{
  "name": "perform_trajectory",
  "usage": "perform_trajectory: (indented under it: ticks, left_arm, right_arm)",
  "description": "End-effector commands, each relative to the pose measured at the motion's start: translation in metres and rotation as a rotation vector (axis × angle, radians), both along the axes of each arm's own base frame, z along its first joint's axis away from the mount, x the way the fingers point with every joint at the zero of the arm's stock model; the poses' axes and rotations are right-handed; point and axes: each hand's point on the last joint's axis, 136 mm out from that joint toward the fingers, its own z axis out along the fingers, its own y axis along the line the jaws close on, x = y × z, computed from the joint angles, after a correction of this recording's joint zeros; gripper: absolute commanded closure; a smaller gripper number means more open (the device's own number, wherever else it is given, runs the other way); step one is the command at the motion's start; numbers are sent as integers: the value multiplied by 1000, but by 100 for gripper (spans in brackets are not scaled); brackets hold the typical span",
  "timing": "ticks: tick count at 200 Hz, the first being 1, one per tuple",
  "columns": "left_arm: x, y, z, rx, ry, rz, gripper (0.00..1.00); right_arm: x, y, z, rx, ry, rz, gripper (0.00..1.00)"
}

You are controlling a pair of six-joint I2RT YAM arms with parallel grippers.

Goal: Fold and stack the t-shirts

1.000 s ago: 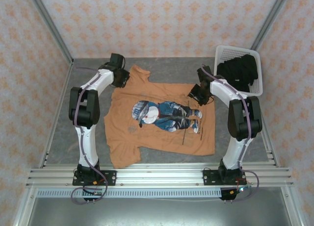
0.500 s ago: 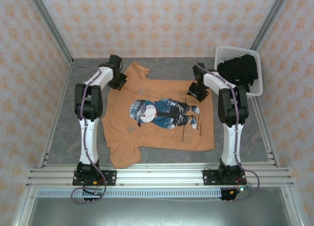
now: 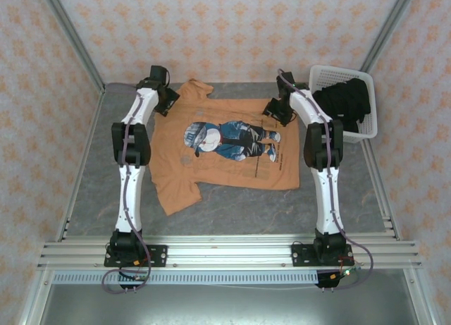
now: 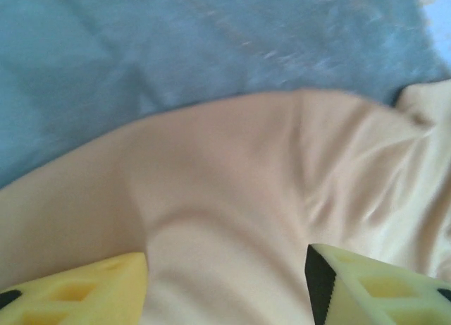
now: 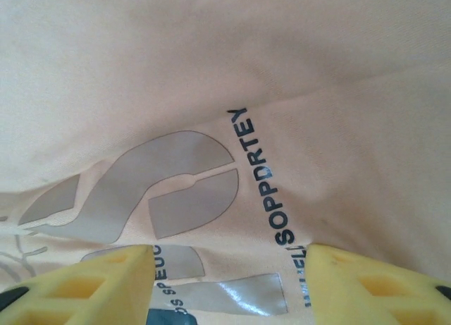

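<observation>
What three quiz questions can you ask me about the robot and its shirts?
1. True or false: the orange t-shirt lies spread out with its cartoon print facing up.
2. Pick one: the black t-shirts lie A) under the orange t-shirt, B) in the white basket, C) on top of the orange t-shirt.
3. Fill in: the left claw and the right claw are at the shirt edge ___ (nearest to or farthest from) the bases.
Key: 1 true; 2 B; 3 farthest from.
</observation>
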Motion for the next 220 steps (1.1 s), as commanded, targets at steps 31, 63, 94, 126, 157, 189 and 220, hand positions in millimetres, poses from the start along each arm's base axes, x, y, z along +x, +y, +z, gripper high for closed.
perform_trajectory:
  ticks: [31,63,94,126,157,189,220]
  left_arm:
    - [-185,-3,82,142,190,-63,37]
    - [-314,-45,46,127,404,-255,38]
    - [-406,-73,21,82,494,-375,41]
    - [-454,-85,-1,20,543,-412,41]
    - [-460,-93,-20,-11,539,-402,43]
    - [-451,-90,-40,27,516,-386,51]
    - [-429,-83,-45,106,460,-379,68]
  right_arm:
    - [-52,-16,118,19,-146,-99,38]
    - [-126,-1,135,103,-151,-126,39]
    - [-214,14,127,180,-91,-63,38]
    - [-282,1,107,172,-20,-23,38]
    - [-304,-5,90,148,33,-6,37]
    - [-302,-5,80,145,44,-9,38]
    - [-308,-14,74,107,56,-32,38]
